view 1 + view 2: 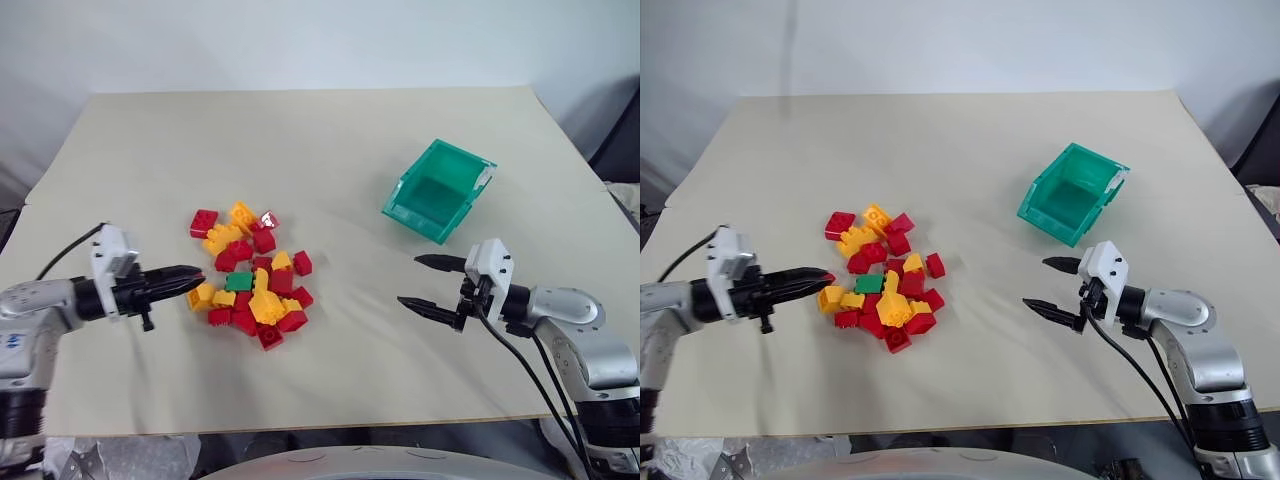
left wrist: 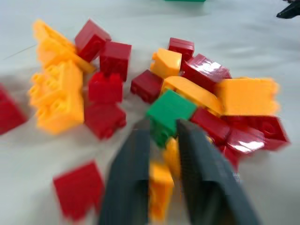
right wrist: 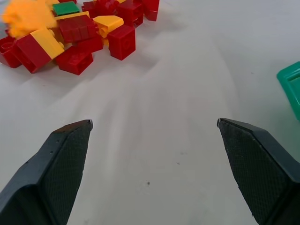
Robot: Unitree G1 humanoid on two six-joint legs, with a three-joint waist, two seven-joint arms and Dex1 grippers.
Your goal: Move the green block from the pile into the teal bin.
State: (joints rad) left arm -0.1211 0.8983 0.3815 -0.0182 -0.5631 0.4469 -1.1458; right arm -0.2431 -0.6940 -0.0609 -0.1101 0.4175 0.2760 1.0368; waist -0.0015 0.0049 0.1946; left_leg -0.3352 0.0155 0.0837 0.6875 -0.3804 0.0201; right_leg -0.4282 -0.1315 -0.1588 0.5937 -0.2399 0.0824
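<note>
My left gripper [image 1: 195, 277] sits at lower left, fingers a narrow gap apart, holding nothing, tips at the left edge of the pile [image 1: 252, 274]. Green block [image 1: 238, 282] lies in the pile just right of those tips. My right gripper [image 1: 424, 283] at lower right is spread wide and empty. Teal bin [image 1: 438, 190] sits above it on the table [image 1: 320, 140], right of centre.

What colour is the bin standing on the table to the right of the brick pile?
Translucent teal-green plastic bin; clearest in the left eye view.
</note>
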